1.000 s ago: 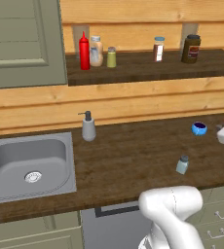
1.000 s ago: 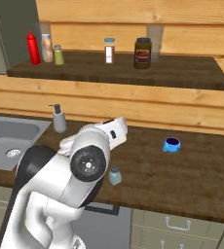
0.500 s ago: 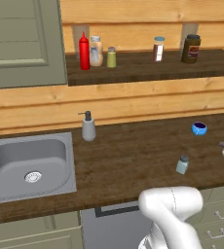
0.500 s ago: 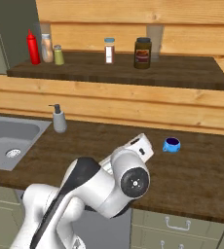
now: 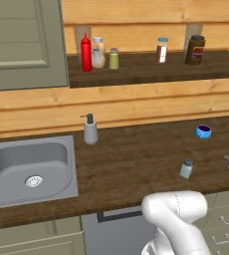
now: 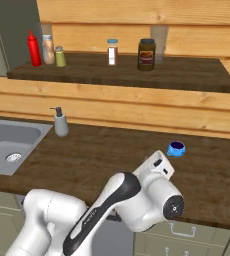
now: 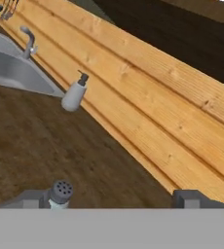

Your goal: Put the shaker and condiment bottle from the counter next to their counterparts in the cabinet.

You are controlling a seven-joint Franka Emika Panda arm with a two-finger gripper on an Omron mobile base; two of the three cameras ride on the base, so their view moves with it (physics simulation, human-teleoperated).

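Shaker (image 5: pixel 186 168): small pale blue-grey cylinder with a grey perforated cap, upright on the dark wooden desk (image 5: pixel 131 159) near its front edge, well apart from the sink (image 5: pixel 29 169) and with the small blue cup (image 5: pixel 203 132) behind it toward the wall. Judged light, rigid and smooth-sided, so liable to tip or slip if nudged high; best taken across the body below the cap, squarely from the side. Condiment bottle (image 5: pixel 86 52): slim red squeeze bottle already standing on the cabinet (image 5: pixel 151 72) shelf, just beside the peach bottle (image 5: pixel 98 52) and yellow-green shaker (image 5: pixel 114 58); judged soft-walled, needing no handling now. Gripper (image 7: pixel 119 199): fingers (image 7: pixel 184 198) spread wide and empty, low over the desk, the shaker's cap (image 7: pixel 61 190) at the left finger tip rather than centred between the two. Arm: folded low at the desk's front edge, wrist in the right base view turned toward the wall, the hand looking along the worktop toward the soap dispenser (image 7: pixel 75 93) and sink. Judgement: the hand needs shifting sideways to centre the shaker before closing.
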